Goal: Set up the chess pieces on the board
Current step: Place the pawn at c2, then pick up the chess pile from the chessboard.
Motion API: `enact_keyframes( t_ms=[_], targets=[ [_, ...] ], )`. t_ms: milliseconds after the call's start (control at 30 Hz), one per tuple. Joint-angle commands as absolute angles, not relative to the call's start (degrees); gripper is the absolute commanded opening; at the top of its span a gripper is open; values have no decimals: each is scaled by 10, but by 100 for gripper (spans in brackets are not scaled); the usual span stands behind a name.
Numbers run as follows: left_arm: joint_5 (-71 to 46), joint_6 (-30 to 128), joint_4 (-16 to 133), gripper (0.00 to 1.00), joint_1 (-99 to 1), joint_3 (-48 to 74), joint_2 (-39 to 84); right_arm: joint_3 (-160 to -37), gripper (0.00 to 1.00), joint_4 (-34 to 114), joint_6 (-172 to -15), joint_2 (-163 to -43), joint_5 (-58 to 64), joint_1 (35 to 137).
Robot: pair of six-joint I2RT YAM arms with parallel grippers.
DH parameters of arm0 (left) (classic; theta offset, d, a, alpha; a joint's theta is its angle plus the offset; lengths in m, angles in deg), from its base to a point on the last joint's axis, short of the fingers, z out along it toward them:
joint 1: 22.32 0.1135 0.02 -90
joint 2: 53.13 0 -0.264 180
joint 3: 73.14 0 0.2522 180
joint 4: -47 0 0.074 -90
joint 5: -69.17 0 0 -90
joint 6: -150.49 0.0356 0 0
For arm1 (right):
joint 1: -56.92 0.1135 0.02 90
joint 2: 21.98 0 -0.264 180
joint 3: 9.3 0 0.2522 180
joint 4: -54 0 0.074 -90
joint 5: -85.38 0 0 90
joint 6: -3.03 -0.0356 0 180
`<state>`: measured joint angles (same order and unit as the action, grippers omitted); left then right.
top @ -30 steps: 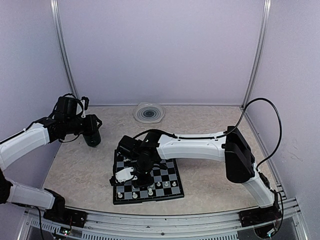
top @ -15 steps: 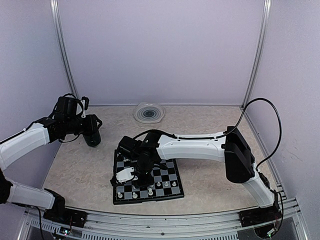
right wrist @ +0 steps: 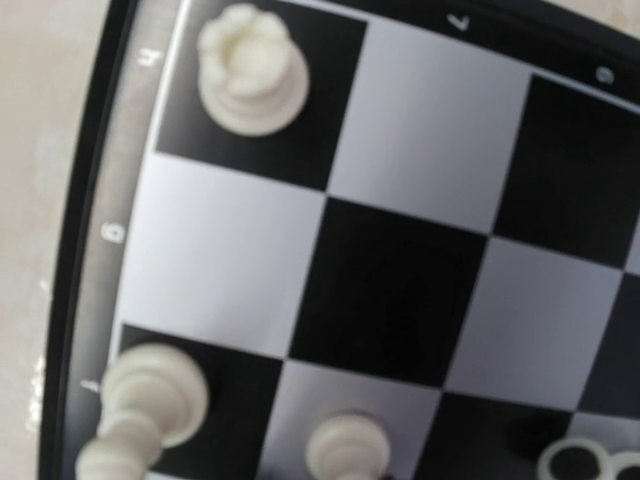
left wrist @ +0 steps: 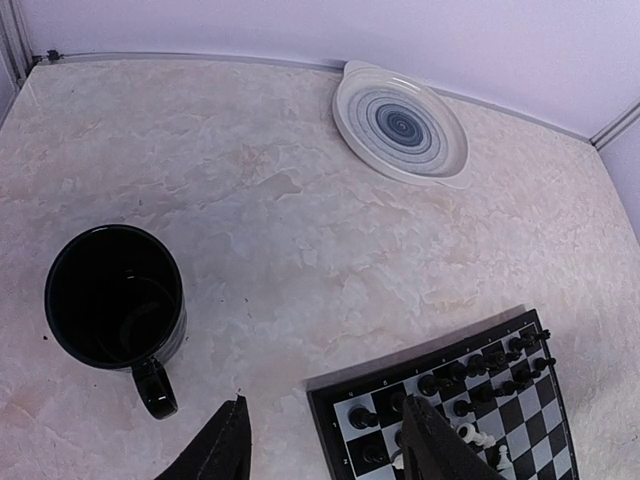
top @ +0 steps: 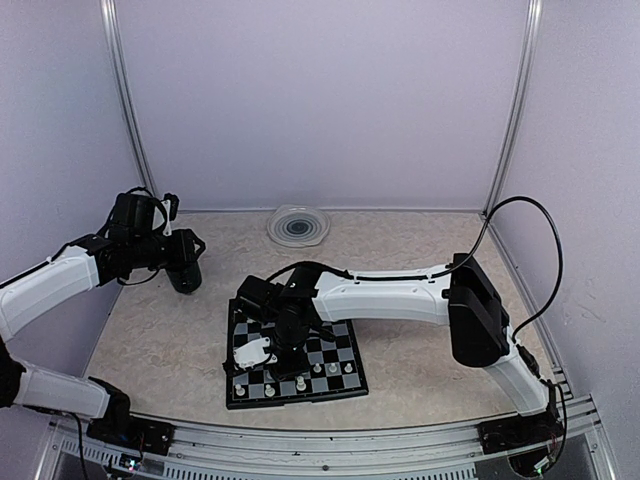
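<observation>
The chequered board lies at the front middle of the table. Cream pieces stand along its near rows, and black pieces stand on its far rows in the left wrist view. My right gripper hangs low over the board's left part. Its fingers are out of its own view, which shows close-up squares and cream pieces, one at the bottom edge. My left gripper is open and empty, above the table between the black cup and the board's corner.
The black cup stands left of the board under my left gripper. A round white ridged plate sits at the back wall. My right arm stretches across the table from the right.
My right gripper has shifted very slightly over the board's left part. The left arm has not moved.
</observation>
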<state>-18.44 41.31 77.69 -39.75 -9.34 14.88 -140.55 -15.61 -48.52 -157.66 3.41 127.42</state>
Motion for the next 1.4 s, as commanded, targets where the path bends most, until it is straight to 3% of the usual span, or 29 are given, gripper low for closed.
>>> enact_keyframes(
  t_ms=[0,300,567,800,933,1367],
  targets=[
    [-180,418,771,52,-395,-101,153,-1409,28,-153,-491,-1575,39,1282],
    [-142,428,756,50,-397,-106,160,-1388,43,-157,-478,-1496,31,1255],
    [-141,471,746,50,-488,-105,178,-1250,43,-116,-489,-1336,136,1150],
    [-203,483,781,46,-596,-72,278,-1026,41,34,-520,-1208,238,1007],
    [-255,497,815,46,-631,-51,340,-940,40,99,-531,-1166,258,975],
    [-283,515,826,50,-642,-46,401,-919,40,102,-515,-1174,280,969]
  ],
)
